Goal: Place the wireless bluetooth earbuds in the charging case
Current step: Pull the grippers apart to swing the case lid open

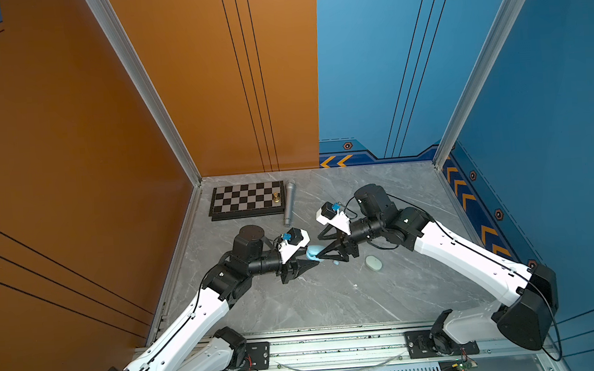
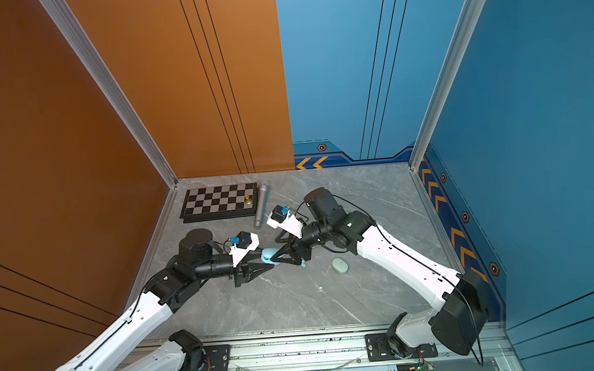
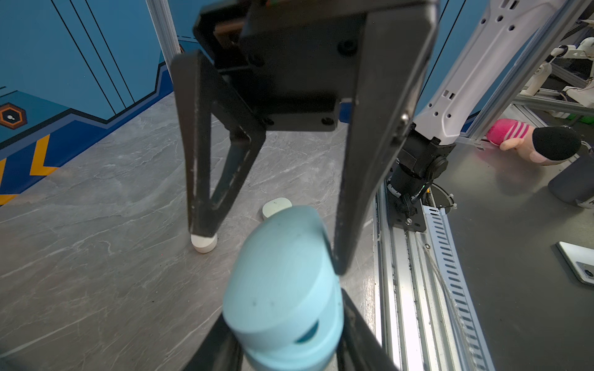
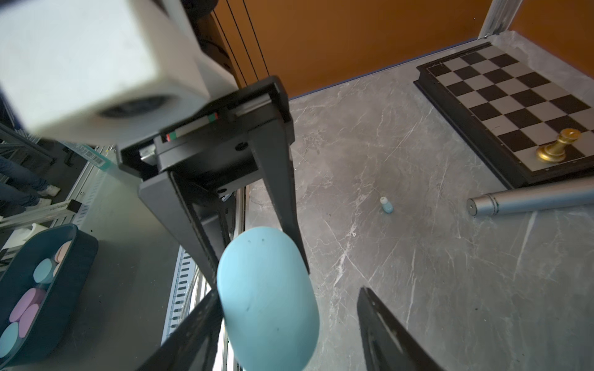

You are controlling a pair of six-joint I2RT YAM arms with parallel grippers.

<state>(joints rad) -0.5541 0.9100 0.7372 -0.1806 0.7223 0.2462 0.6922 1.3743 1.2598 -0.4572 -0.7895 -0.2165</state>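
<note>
Table (image 1: 332, 298) of grey marble pattern stands between an orange wall (image 1: 210, 92) and a blue wall (image 1: 369, 63). Above its middle the left gripper (image 1: 311, 261) clamps the light blue charging case (image 4: 266, 298), and the right gripper (image 3: 271, 250) stands wide open against it. One light blue earbud (image 4: 386, 205) lies on the table nearby.

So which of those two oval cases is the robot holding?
The light blue case, clamped in the left gripper. The pale green case lies loose on the table, with nothing gripping it.
</note>
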